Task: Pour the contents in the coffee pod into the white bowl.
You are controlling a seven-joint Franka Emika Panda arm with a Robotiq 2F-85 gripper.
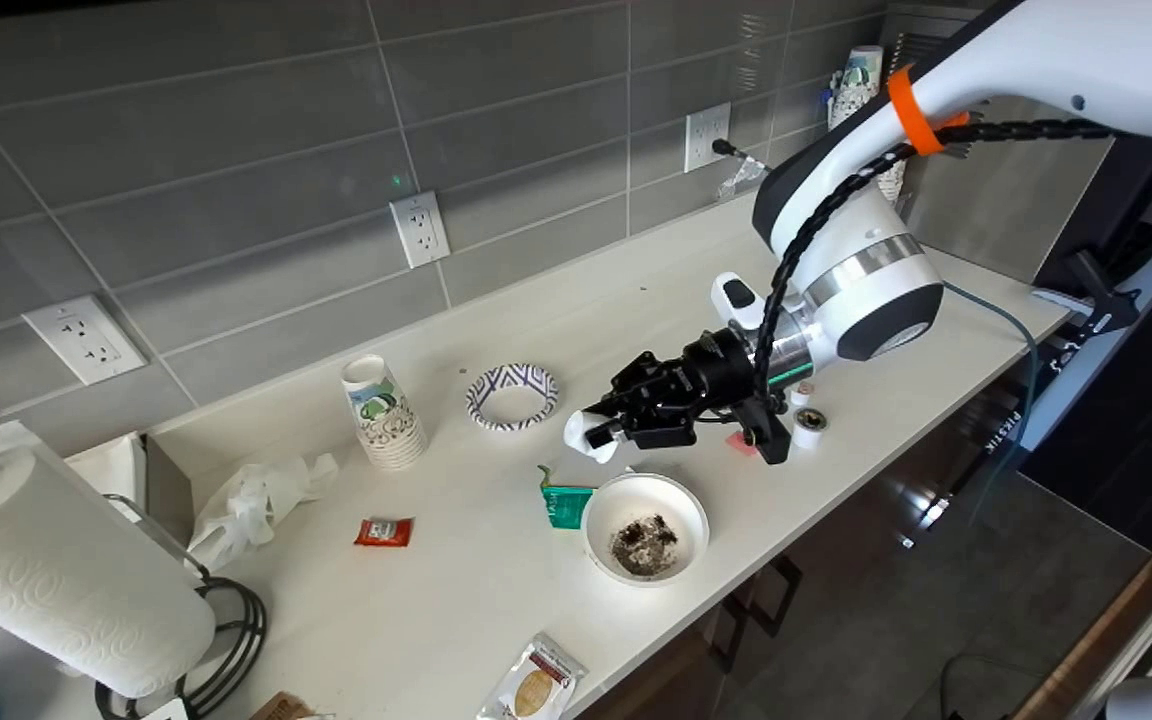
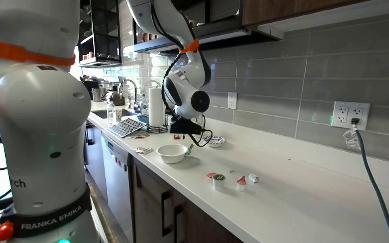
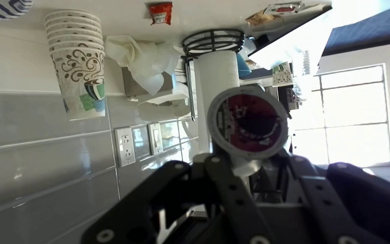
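Coffee pod (image 3: pixel 249 122) sits clamped in your gripper (image 3: pixel 253 158), and dark powder (image 1: pixel 644 545) lies in the white bowl (image 1: pixel 636 497) near and below it, so pouring looks in hand. Next, you likely need to centre the pod over the bowl and tip it right out.

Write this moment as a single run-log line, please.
Jaws: aloft, closed on coffee pod; red lid: apparently torn; white bowl: dark and grey material inside; pour completion: cannot tell
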